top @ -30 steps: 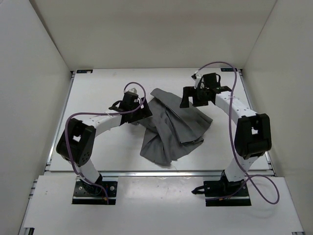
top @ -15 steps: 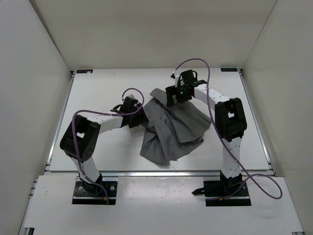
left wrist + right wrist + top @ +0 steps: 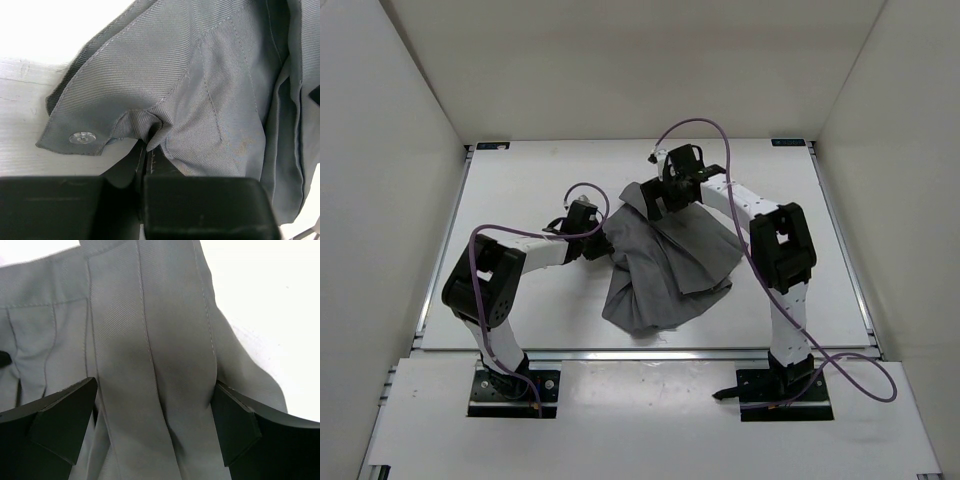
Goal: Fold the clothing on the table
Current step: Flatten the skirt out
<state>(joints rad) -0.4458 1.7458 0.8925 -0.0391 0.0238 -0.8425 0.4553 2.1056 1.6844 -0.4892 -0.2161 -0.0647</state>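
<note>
The clothing (image 3: pixel 670 258) is a grey pleated garment lying rumpled in the middle of the white table (image 3: pixel 520 190). My left gripper (image 3: pixel 602 241) is at the garment's left edge, shut on a small fold of the fabric (image 3: pixel 150 131). In the left wrist view the left gripper (image 3: pixel 148 150) pinches that fold just beside a hem tab with a clear button (image 3: pixel 82 137). My right gripper (image 3: pixel 656 196) is over the garment's far edge. In the right wrist view the right gripper (image 3: pixel 155 415) stands open, with its fingers (image 3: pixel 65 420) straddling a raised pleat (image 3: pixel 150 365).
White walls enclose the table on the left, back and right. A silver rail (image 3: pixel 650 352) runs along the front edge, with both arm bases just in front of it. Purple cables (image 3: pixel 720 135) loop over each arm.
My left gripper has closed on the garment's left edge. The right arm has swung left from the back right onto the garment's far edge, still open.
</note>
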